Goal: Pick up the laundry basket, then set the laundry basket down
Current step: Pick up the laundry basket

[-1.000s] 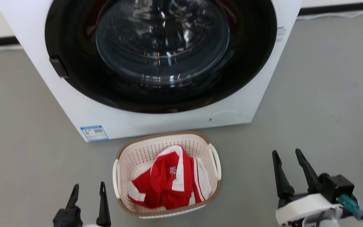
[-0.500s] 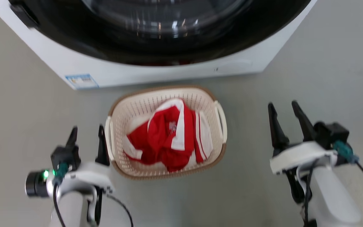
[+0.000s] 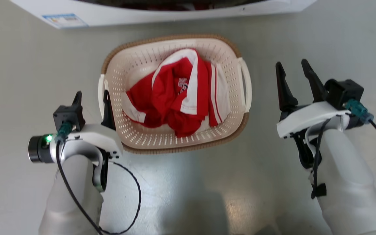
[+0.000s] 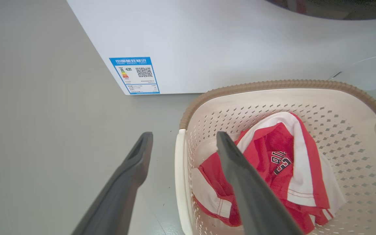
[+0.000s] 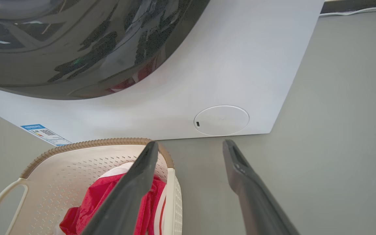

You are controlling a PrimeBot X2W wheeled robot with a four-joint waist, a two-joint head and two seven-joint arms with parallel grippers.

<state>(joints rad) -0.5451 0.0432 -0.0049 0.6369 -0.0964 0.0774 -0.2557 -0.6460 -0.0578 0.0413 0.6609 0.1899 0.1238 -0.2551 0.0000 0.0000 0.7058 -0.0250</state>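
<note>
Your left gripper [image 3: 91, 94] has its fingers apart, astride the left handle [image 3: 100, 94] of the laundry basket [image 3: 175, 150]. Your right gripper [image 3: 291, 63], fingers also apart, is near the right handle [image 3: 246, 85], not touching it. The basket, with a red-and-white jersey [image 3: 175, 94] inside, stands on the floor [image 3: 28, 65] just before the washing machine [image 3: 175, 14].

A: Found the laundry basket [image 3: 135, 137] on the floor [image 3: 188, 189], just before the washer [image 3: 162, 16], a garment [image 3: 175, 94] inside.
B: Noted the left pincer [image 3: 91, 94] at its left rim, one finger [image 3: 107, 109] over the inside; the right pincer [image 3: 291, 63] off its right side, apart.
</note>
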